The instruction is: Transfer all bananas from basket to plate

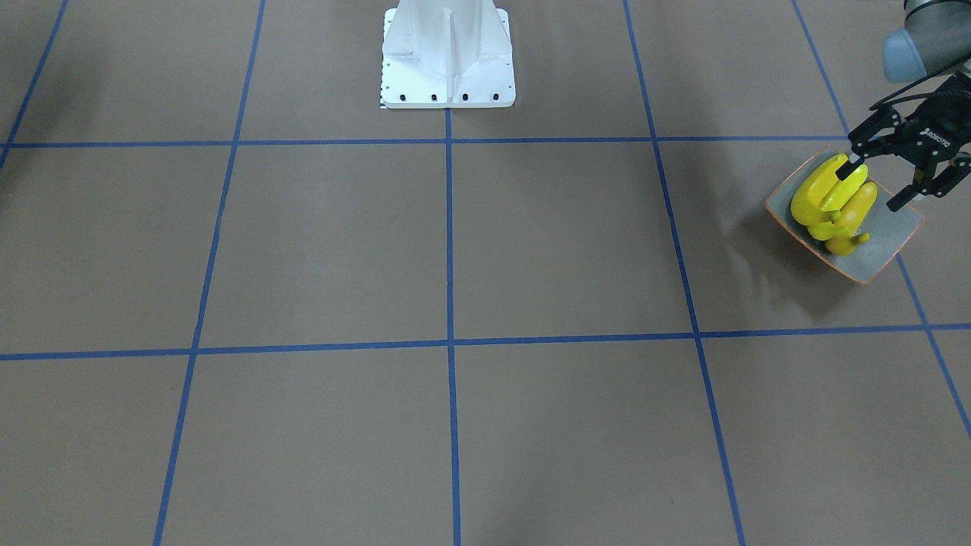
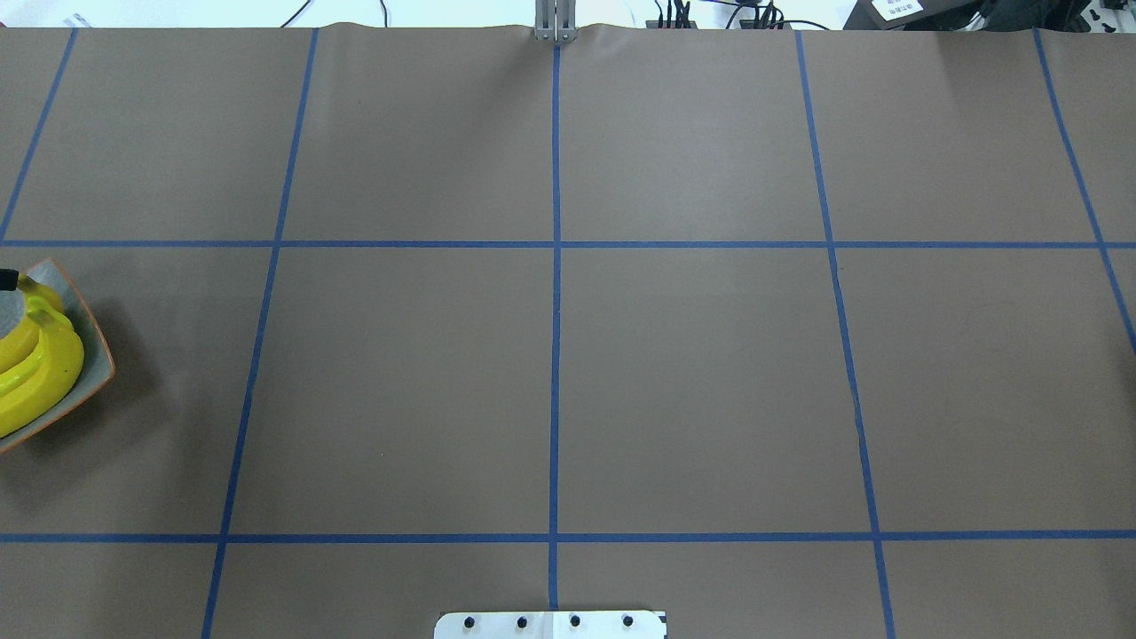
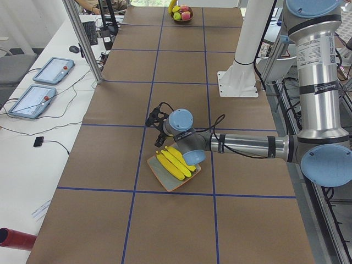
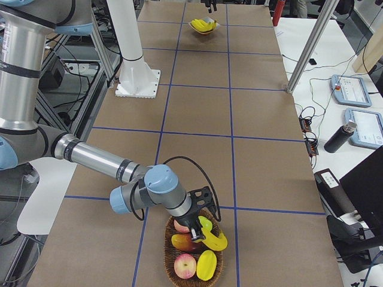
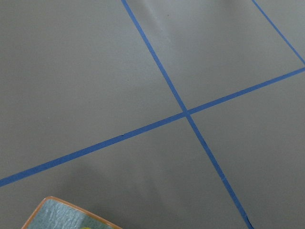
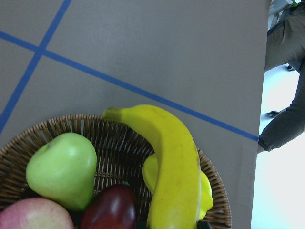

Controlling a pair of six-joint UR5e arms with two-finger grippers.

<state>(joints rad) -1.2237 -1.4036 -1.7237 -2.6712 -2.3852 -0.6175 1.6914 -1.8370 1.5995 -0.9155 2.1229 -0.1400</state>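
Yellow banana hangs above the wicker basket at the right end of the table, gripped by the right hand. Left hand hangs spread open over three bananas on the plate at the table's left end.

Open table stretches between basket and plate; the white pedestal stands aside.

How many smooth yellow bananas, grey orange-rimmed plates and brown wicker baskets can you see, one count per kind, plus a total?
Grey squarish plate with a thin orange rim: 1
Brown woven wicker basket: 1
Smooth curved yellow bananas: 4, with 3 on the plate and 1 held above the basket
Total: 6
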